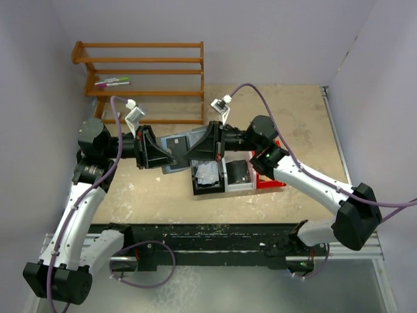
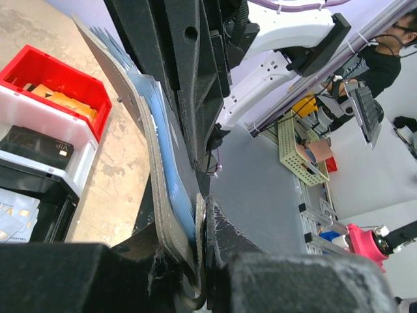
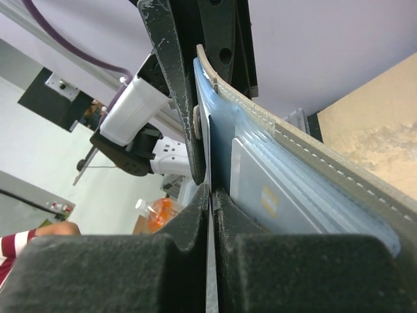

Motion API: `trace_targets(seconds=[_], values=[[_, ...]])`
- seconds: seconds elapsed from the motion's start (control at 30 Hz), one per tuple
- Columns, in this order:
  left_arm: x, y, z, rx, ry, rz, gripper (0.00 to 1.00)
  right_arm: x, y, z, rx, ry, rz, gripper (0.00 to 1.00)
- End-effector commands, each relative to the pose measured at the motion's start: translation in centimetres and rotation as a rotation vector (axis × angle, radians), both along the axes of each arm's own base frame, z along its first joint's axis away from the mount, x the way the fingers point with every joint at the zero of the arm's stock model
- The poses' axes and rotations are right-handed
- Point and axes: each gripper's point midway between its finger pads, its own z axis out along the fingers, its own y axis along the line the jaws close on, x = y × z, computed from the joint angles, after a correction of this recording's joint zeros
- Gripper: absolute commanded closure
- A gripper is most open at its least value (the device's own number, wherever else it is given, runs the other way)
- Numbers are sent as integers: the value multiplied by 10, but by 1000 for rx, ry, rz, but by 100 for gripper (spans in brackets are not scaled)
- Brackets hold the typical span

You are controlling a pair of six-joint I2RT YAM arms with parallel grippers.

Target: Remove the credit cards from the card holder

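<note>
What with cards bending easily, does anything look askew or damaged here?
Nothing looks damaged or spilled. The blue-grey folding card holder is held aloft between the left gripper and right gripper, bowed into a slight curve; a pale card sits tucked in its pocket.

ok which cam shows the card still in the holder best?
Right wrist: the pale card sits tucked inside the card holder, close up, with its chip showing. Top external shows the card holder from afar, with little card detail. Left wrist sees the card holder edge-on, and that card is hidden.
</note>
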Motion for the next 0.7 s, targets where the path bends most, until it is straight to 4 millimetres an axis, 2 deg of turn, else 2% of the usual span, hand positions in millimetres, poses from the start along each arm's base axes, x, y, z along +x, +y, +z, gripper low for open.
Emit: trace_targets(seconds=[0.0,0.17,0.2,0.33,0.4,0.67], values=[[-17,2,15,-17,-94,-59,88,-16,-7,20,85,-42,52,98],[-27,3,20,-34,-99,-87,86,-18,-9,25,108,-40,50,100],[-28,3,21,-35,-101,-89,88,-19,-10,17,102,-22,52,100],[-31,3,23,-35,-108,-95,94,-24,-14,22,129,-31,57,81],[-32,3,23,-36,-113,-96,95,-25,-16,27,143,-36,55,79],[-34,4,26,-38,-122,-99,97,-28,-18,40,206,-34,72,92]])
